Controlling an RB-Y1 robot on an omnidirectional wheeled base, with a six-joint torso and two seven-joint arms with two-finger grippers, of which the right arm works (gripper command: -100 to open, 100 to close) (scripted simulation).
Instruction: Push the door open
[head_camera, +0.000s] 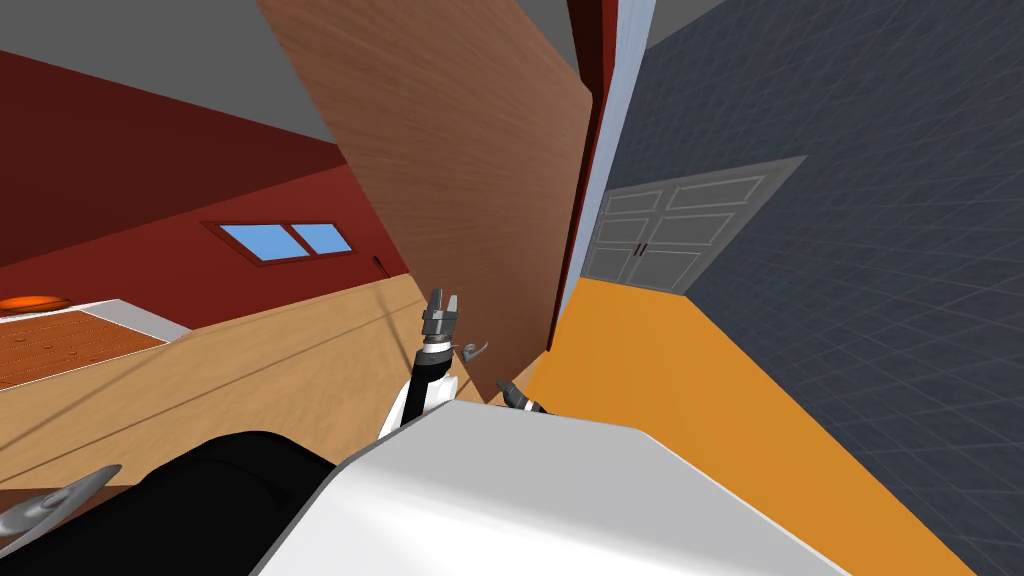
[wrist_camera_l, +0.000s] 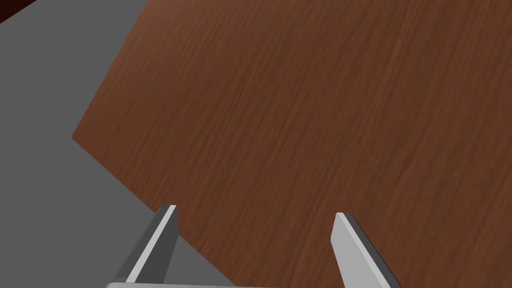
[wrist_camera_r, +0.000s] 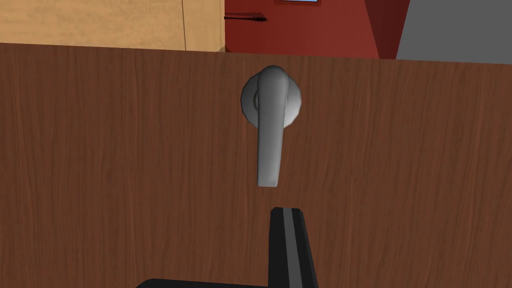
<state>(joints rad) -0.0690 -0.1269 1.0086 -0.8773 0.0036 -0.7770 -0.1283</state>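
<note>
A brown wood-grain door stands ajar ahead, its grey lever handle between the left gripper and right gripper; orange floor lies to its right.

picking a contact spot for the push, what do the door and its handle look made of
The door looks like wood: reddish brown with fine grain streaks, matte, no glare. The handle is probably metal: smooth, plain grey with soft shading, though plastic is possible.

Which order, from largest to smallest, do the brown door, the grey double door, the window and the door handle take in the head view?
1. brown door
2. grey double door
3. window
4. door handle
The grey double door and the window stand farther away, so this ranks only how they look.
</note>
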